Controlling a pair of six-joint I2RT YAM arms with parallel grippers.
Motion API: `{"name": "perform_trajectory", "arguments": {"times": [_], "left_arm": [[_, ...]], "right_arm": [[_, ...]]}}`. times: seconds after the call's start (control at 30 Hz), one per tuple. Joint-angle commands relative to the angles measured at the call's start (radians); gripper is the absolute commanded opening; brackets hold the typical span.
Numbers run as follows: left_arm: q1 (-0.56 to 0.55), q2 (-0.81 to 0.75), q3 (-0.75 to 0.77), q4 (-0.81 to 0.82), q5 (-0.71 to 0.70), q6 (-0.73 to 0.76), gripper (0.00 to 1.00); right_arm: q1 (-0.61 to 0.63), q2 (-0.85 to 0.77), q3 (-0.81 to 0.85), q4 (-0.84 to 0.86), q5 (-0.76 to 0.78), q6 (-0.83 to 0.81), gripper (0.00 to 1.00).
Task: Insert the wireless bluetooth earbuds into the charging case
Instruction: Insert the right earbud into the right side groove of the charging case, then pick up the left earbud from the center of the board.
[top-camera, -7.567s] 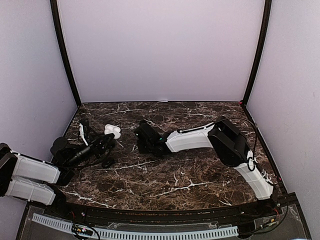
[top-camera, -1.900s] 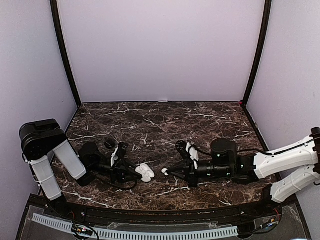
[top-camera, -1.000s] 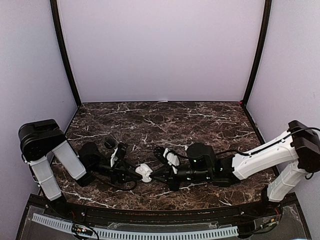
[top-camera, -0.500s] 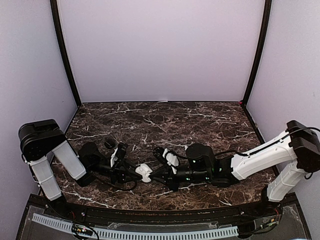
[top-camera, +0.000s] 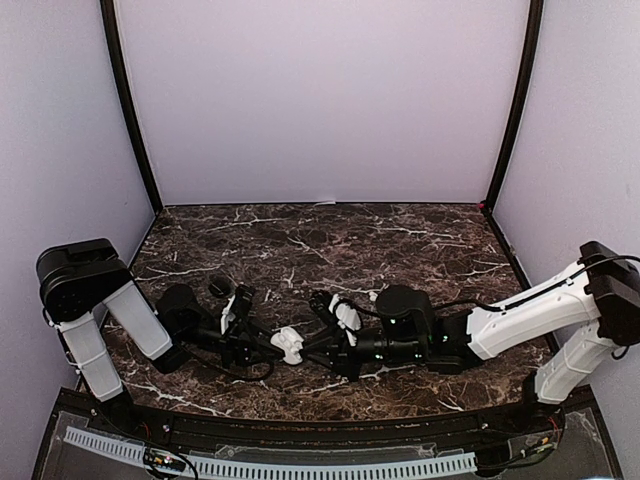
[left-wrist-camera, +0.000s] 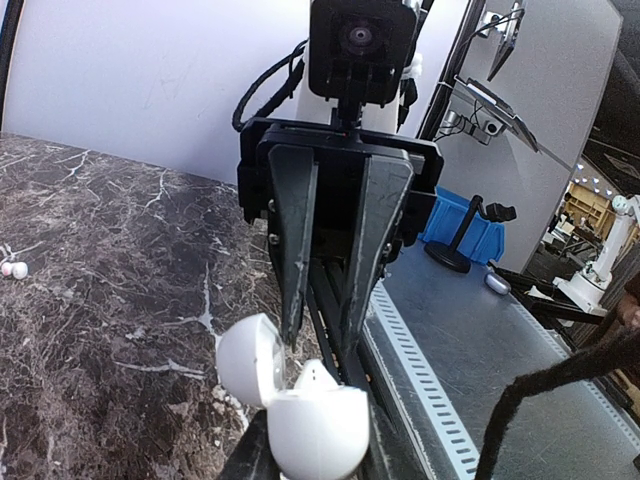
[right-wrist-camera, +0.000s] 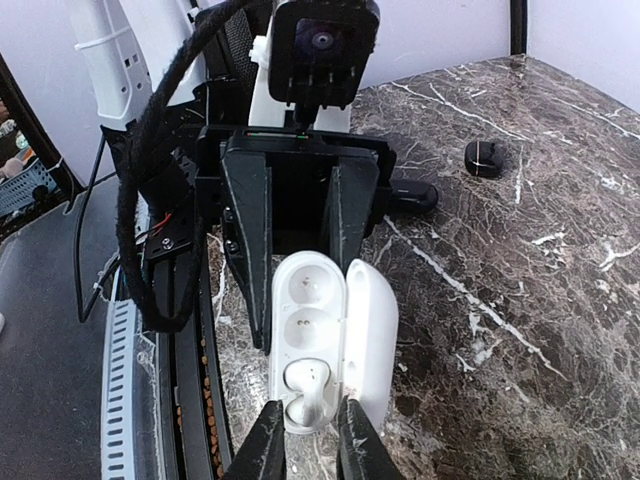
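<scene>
The white charging case (right-wrist-camera: 308, 300) lies open, its lid (right-wrist-camera: 372, 330) swung to the right, and my left gripper (right-wrist-camera: 300, 295) is shut on its body. One white earbud (right-wrist-camera: 312, 388) sits in the case's near socket; the far socket is empty. My right gripper (right-wrist-camera: 312, 445) stands narrowly open, a finger on each side of that earbud's stem with a thin gap. From above, the case (top-camera: 290, 345) is between the left gripper (top-camera: 277, 345) and the right gripper (top-camera: 308, 352). The left wrist view shows the case (left-wrist-camera: 315, 425) with the earbud (left-wrist-camera: 318, 378) poking out.
A black oval case (right-wrist-camera: 485, 158) lies on the marble table (top-camera: 400, 250) behind the left arm, also seen from above as the black case (top-camera: 219, 288). One tiny white bud lies on the table at the far left of the left wrist view. The table's front rail (top-camera: 300, 465) is close by.
My right gripper's fingers have come up from the table to the earbud in the case and are slightly closer together. The left gripper and the case have moved sideways and down together.
</scene>
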Motion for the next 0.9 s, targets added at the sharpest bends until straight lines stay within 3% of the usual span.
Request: {"name": "perform_trajectory", "arguments": {"times": [0.0,0.4,0.63,0.87], "left_arm": [[-0.006,-0.033,-0.010,0.132,0.011,0.016,0.13],[-0.006,-0.052,-0.016,0.106,-0.008,0.038,0.13],[-0.006,-0.063,-0.009,0.066,-0.024,0.050,0.13],[-0.006,-0.072,-0.013,0.060,-0.028,0.053,0.13]], "right_arm": [[0.010,-0.057,-0.024,0.019,0.033,0.000,0.20],[-0.037,-0.223,-0.117,-0.106,0.220,-0.001,0.19],[-0.280,-0.293,-0.168,-0.227,0.183,0.110,0.17],[-0.463,-0.174,-0.086,-0.362,0.131,0.153,0.15]]}}
